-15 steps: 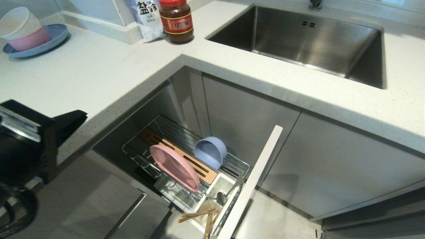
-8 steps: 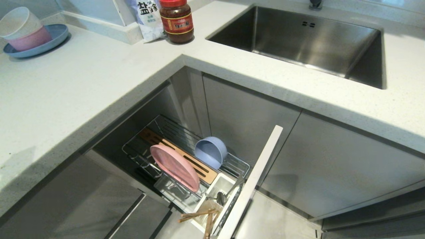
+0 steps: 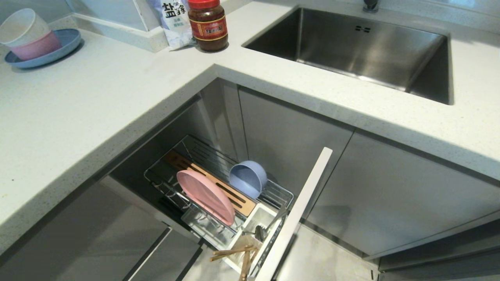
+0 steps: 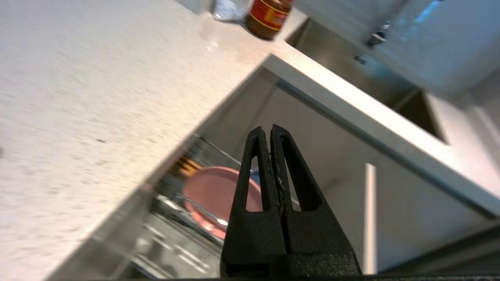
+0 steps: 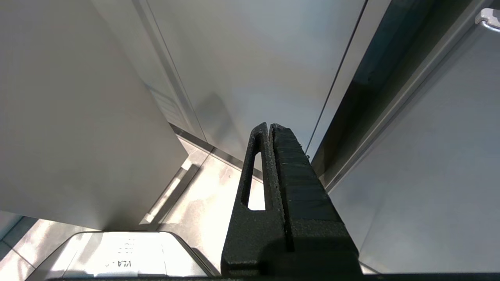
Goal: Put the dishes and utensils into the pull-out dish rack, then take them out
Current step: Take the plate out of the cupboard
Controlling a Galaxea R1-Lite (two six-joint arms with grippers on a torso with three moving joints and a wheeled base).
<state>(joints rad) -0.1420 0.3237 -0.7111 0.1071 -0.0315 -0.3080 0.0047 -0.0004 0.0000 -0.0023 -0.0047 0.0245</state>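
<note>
- Bowls (image 3: 24, 33), cream nested in pink, sit on a blue plate (image 3: 66, 41) at the far left of the white countertop (image 3: 97, 93); you can leave these out of the job.
- Further right along the back edge you see a salt bag (image 3: 174, 19) and, touching it, a brown sauce jar (image 3: 207, 24) with a red lid.
- Below the counter's inner corner, your pull-out dish rack (image 3: 218, 187) stands drawn out of the cabinet, its pale cabinet front (image 3: 299, 210) angled toward you.
- In the rack, the pink plate (image 3: 205, 197) stands on edge among the wire prongs, leaning against the slotted wooden block (image 3: 234, 195).
- Just right of the block, the blue-grey bowl (image 3: 248, 178) lies on its side, mouth facing the plate.
- At the rack's near end, the white utensil cup (image 3: 254, 230) holds the steel spoon (image 3: 261, 232); the wooden chopsticks (image 3: 234, 253) poke out of its nearest compartment. You cannot make out the fork for certain.
- Right of all this, the steel sink (image 3: 351, 47) is set into the counter.
- Your left gripper (image 4: 271, 130) is out of the head view; its wrist camera shows the jaws pressed together on nothing, short of the rack with the plate ahead.
- Your right gripper (image 5: 269, 127) hangs by the cabinet doors (image 5: 254, 58) over the floor, jaws together, holding nothing.
</note>
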